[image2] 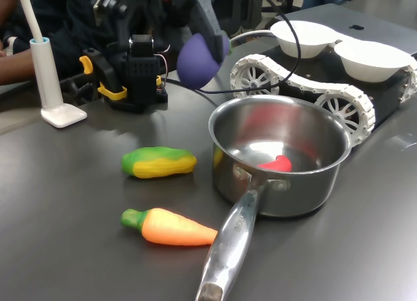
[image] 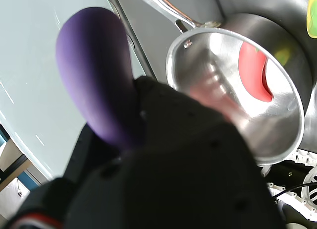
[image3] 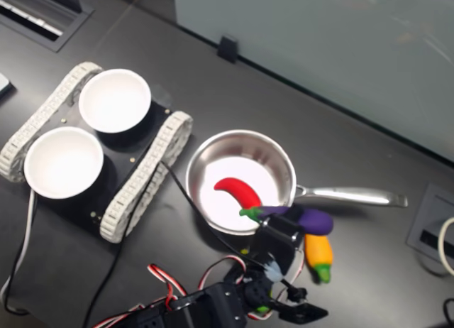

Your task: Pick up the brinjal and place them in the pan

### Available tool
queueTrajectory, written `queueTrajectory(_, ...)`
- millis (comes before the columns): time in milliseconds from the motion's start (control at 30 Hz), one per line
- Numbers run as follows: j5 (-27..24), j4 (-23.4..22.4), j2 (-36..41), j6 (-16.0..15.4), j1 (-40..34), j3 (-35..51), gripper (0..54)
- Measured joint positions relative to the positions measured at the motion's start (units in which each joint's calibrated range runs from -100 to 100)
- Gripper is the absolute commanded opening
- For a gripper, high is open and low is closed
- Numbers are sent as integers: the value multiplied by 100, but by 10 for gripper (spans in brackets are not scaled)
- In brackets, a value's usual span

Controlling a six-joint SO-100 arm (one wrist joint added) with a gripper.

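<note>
- The shiny stainless steel saucepan with one long metal handle (image2: 280,159) stands on the dark grey table (image2: 65,184); inside it lies a single red chili-shaped toy (image3: 237,192), and nothing else.
- Two shallow white bowls (image3: 113,99) sit on a black tracked platform with white treads (image3: 145,173); both look bare inside.
- The glossy purple toy brinjal (image: 96,73) is in the air, clamped in the black gripper (image3: 284,230), jaws closed on its sides, just beside the pan's rim in the second exterior view.
- A yellow-and-green corn toy (image2: 158,162) and an orange carrot toy with a green top (image2: 171,227) lie on the table, left of the pan in the first exterior view.
- No readable writing or labels.
</note>
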State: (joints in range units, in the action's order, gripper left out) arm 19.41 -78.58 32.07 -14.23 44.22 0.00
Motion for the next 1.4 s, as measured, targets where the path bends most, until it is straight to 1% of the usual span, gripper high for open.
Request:
queueTrajectory(267,-210,102,421,0,-572,-452,32)
queueTrajectory(500,-396,391,808,0,-957,-941,32)
queueTrajectory(700,-493,807,1061,0,-1177,-1647,32)
queueTrajectory(967,-630,1300,1279,0,-1397,-2299,32)
queueTrajectory(1100,-713,1598,1355,0,-1628,-2706,32)
queueTrajectory(1200,-752,1785,1355,101,-1925,-2968,33)
queueTrajectory(1400,-767,2210,1355,413,-2387,-3529,33)
